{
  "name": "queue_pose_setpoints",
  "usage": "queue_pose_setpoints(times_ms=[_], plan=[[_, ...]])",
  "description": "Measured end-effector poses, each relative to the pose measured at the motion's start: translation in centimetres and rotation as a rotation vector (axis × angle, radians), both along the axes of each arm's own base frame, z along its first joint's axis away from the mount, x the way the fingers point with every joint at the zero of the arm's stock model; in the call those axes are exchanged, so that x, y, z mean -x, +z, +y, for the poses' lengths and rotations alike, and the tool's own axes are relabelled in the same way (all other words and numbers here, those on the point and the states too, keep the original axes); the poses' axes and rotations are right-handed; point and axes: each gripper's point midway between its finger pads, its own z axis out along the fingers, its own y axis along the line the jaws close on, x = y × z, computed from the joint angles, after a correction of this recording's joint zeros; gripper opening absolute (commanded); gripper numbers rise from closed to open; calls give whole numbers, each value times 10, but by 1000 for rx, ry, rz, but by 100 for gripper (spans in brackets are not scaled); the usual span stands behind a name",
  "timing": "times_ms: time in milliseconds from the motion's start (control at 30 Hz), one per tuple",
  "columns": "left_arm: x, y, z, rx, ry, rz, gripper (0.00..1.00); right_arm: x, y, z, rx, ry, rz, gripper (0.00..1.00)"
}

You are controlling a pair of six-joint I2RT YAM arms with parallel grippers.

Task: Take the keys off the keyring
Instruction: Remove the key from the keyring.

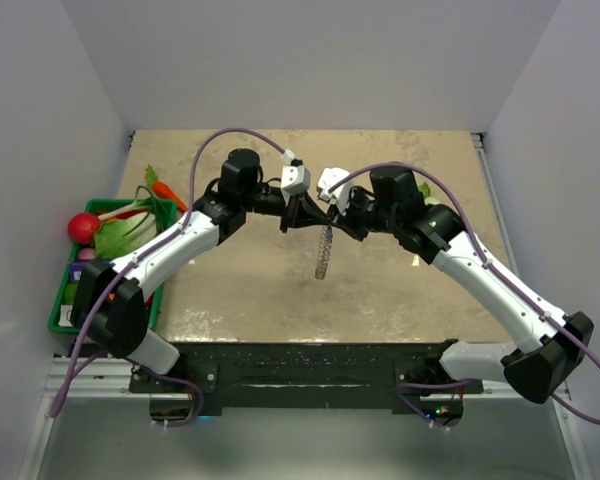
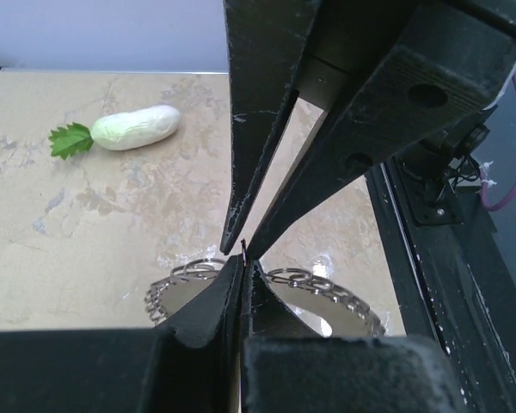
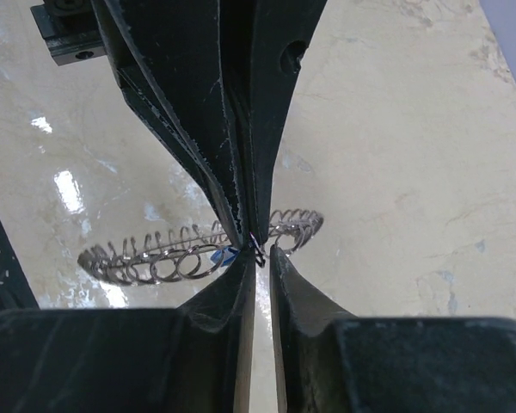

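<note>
The keyring [image 3: 155, 255] is held up over the desk [image 1: 250, 290] at the point where the two claws meet tip to tip, and its grey coil is seen hanging below them in the overhead view. The left claw [image 2: 243, 265] is closed tight, with the coil pinched at its tips. The right claw [image 3: 262, 262] is seen with a narrow gap between its fingers, and nothing can be made out clamped in that gap. Of the key [image 3: 230, 254] only a speck of its blue head is shown, lying against the coil just beside both sets of tips, so it is judged not yet freed. No part of the removal can be counted as done: the key has to be gripped, worked along the coil to its opening and drawn off.
</note>
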Motion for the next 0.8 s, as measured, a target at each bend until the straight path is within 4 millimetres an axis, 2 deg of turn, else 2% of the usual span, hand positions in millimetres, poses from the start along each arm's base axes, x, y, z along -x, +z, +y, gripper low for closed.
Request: queue_pose_setpoints(times_ms=[100, 167, 367, 433, 533, 800], plan=[[3, 1, 0, 4, -17, 3, 0, 0, 4, -3, 1, 4, -20, 32], [7, 1, -1, 7, -37, 6, 0, 2, 10, -7, -8, 5, -42, 33], [18, -1, -1, 11, -90, 19, 0, 8, 43, -28, -85, 17, -123, 30], [21, -2, 0, 11, -104, 26, 0, 9, 47, -34, -99, 26, -137, 28], [24, -3, 0, 13, -122, 27, 0, 10, 41, -36, -105, 58, -124, 25], [35, -4, 3, 15, -176, 38, 0, 29, -11, -18, -94, 227, 25, 27]])
